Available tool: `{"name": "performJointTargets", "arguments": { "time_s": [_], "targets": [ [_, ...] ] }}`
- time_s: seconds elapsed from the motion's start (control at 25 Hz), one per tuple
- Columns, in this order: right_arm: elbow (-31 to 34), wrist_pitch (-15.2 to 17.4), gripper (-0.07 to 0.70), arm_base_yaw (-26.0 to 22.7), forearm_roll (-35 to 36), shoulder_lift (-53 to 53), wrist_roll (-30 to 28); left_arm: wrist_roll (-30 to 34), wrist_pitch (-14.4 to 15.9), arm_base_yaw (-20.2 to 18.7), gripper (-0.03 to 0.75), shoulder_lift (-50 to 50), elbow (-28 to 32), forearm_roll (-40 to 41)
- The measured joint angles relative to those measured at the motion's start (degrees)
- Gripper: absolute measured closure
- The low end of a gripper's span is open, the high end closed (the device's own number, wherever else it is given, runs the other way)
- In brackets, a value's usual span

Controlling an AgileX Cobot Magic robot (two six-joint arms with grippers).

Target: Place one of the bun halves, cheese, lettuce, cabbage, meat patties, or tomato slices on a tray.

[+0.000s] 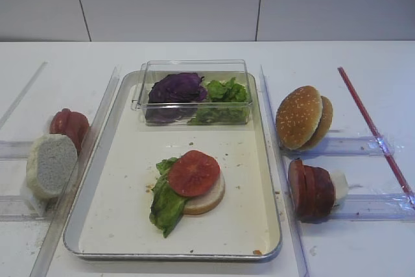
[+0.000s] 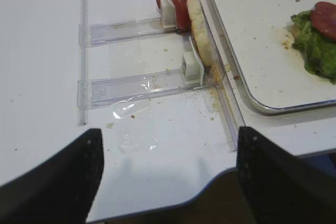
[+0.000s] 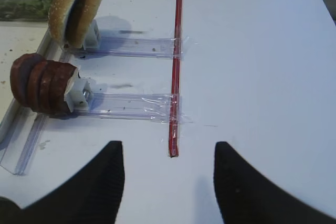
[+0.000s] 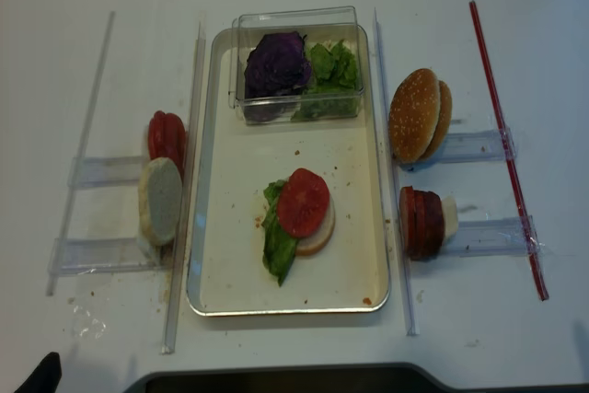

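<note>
In the exterior high view, the large rectangular cream-bottomed tray with a silvery rim lies in the middle of the white table. On its bare floor sits a pale bun half, cut face up, with a crinkled bright-green lettuce leaf hanging off its left side and a bright-red tomato slice lying on top. At the tray's far end stands a small clear plastic box holding dark purple cabbage on the left and more green leaves on the right. Left of the tray, another pale bun half and red slices stand on edge in clear plastic holders. Right of the tray, sesame-seeded bun tops and dark brown-red meat patties stand on edge, with a thin red rod beyond them.

In the right wrist view, the right gripper hangs over bare table just below the red rod's near end, its black fingers spread wide and grasping nothing.

In the left wrist view, the left gripper hangs over the table's near edge, its fingers released and wide apart, with the holders ahead and the tray's corner to the right.

The realsense view from above shows the same layout; the stacked bun, lettuce and tomato lie near the tray's middle.
</note>
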Motion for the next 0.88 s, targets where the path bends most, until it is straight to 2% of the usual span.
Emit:
{"name": "performJointTargets", "arguments": {
  "time_s": [0.88],
  "targets": [
    [0.0,0.0,0.225,0.0,0.0,0.0,0.0,0.0,0.0,0.0,0.229,0.0,0.0,0.0]
  ]
}}
